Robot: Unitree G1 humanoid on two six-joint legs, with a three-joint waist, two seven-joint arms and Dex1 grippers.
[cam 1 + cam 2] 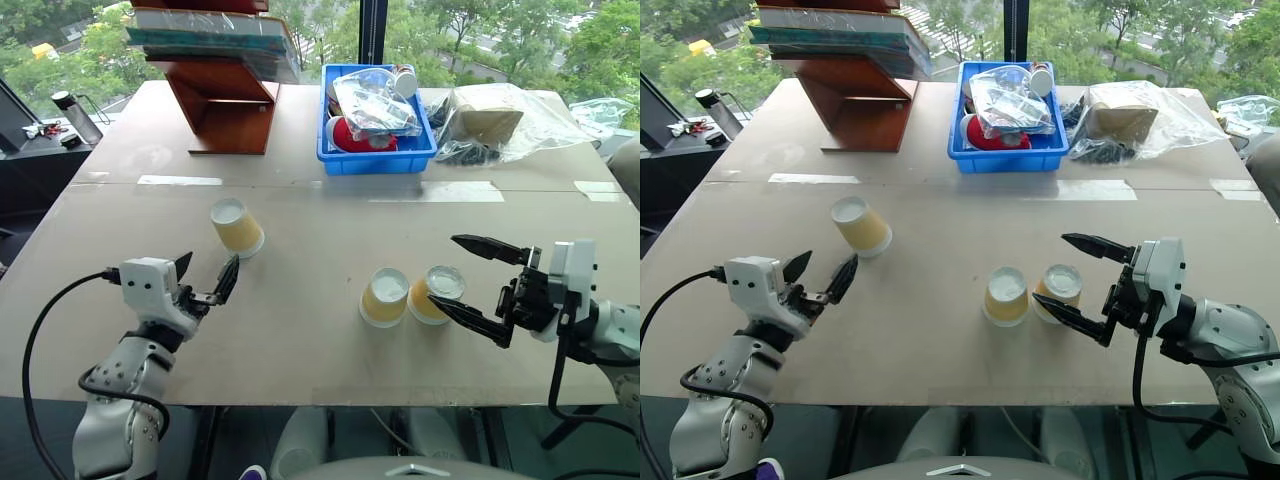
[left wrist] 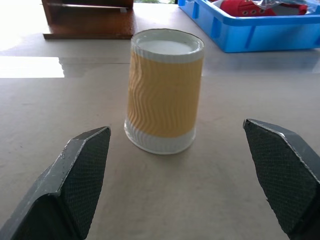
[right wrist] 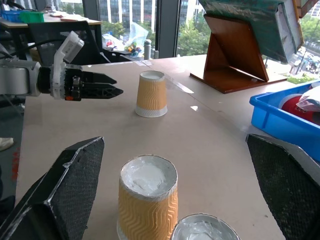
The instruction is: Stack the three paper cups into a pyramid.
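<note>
Cups look light, thin-walled and crushable; a soft pinch across the ribbed middle should serve. Near the table's (image 1: 300,385) front edge, two paper cups (image 1: 384,297) (image 1: 437,291) stand touching beside the wide-open, empty right gripper (image 1: 472,276). Left gripper (image 1: 204,276), open and empty, faces the third cup (image 1: 237,226). Blue bin (image 1: 376,155), wooden stand (image 1: 228,105) and plastic bag (image 1: 500,120) sit far back, clear.

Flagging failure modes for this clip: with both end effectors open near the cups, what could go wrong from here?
1. The left end effector is open just short of the lone upside-down tan ribbed paper cup; a slightly off-centre approach could tip or push this light cup away.
2. The right end effector straddles the right-hand cup of the pair, which sits against the other base cup; closing could knock that neighbour.
</note>
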